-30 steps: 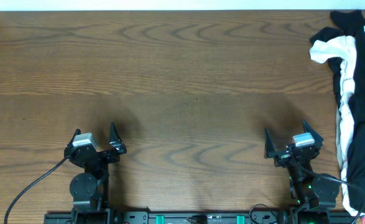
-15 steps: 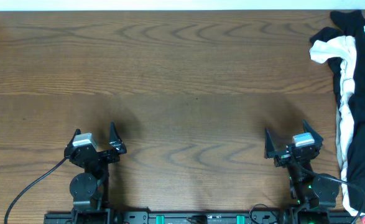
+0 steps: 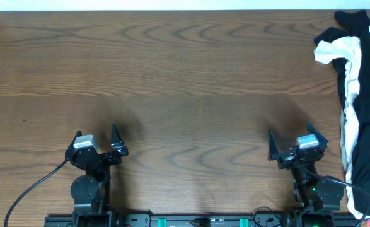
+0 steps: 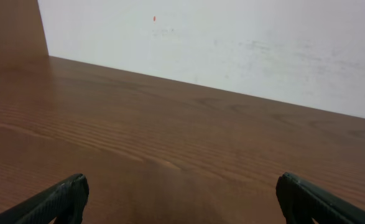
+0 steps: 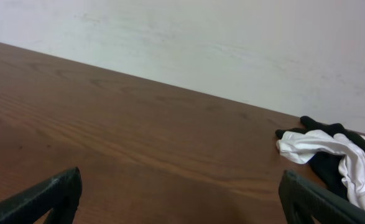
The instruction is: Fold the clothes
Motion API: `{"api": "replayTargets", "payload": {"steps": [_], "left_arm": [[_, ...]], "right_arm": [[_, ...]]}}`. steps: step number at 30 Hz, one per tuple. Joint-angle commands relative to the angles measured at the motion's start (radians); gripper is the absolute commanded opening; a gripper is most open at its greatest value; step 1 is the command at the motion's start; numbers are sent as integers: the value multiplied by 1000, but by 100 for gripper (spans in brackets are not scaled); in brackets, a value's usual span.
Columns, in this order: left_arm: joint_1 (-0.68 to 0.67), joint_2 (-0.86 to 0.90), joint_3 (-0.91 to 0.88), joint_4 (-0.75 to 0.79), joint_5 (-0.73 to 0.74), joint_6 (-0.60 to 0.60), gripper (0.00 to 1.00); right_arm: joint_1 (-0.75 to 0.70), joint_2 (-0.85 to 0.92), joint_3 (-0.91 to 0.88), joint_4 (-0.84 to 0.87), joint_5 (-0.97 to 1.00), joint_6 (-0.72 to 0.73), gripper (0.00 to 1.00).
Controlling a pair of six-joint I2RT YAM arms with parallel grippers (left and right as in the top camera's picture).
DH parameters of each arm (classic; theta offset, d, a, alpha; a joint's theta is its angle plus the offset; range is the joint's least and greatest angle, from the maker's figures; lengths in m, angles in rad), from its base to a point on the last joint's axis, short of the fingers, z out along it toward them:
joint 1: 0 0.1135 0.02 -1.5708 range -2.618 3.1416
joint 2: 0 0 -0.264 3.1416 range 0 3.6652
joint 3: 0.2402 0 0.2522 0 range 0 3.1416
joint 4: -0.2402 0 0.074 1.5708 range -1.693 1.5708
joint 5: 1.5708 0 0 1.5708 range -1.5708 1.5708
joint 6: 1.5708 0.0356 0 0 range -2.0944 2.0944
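Observation:
The clothes (image 3: 361, 101) lie in a rumpled heap of black and white fabric along the table's right edge; in the right wrist view the heap (image 5: 337, 155) shows at the far right. My right gripper (image 3: 296, 140) rests near the front edge, left of the heap, open with nothing between its fingers (image 5: 309, 202). My left gripper (image 3: 96, 137) sits at the front left, far from the clothes, also open and empty, its fingertips (image 4: 61, 199) wide apart over bare wood.
The wooden table (image 3: 185, 82) runs back to a white wall (image 4: 232, 43). A black cable (image 3: 30, 189) trails from the left arm's wrist. The arm bases stand along the front edge.

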Motion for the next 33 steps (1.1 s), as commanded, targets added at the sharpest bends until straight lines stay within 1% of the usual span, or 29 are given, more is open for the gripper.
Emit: {"api": "replayTargets", "payload": {"steps": [1, 22, 24, 28, 33], "left_arm": [[-5, -6, -19, -40, -8, 10, 98], [-5, -6, -19, -40, -8, 10, 98], [-5, -6, -19, -39, -8, 8, 98], [-5, -6, -19, -40, -3, -51, 98], [-5, -3, -18, -46, 21, -52, 98]], "right_arm": [[2, -4, -3, -3, -1, -11, 99], [2, -4, -2, 8, -8, -11, 99], [2, -4, -2, 20, -8, 18, 99], [2, -4, -2, 12, -8, 57, 99], [2, 9, -2, -4, 19, 59, 99]]}}
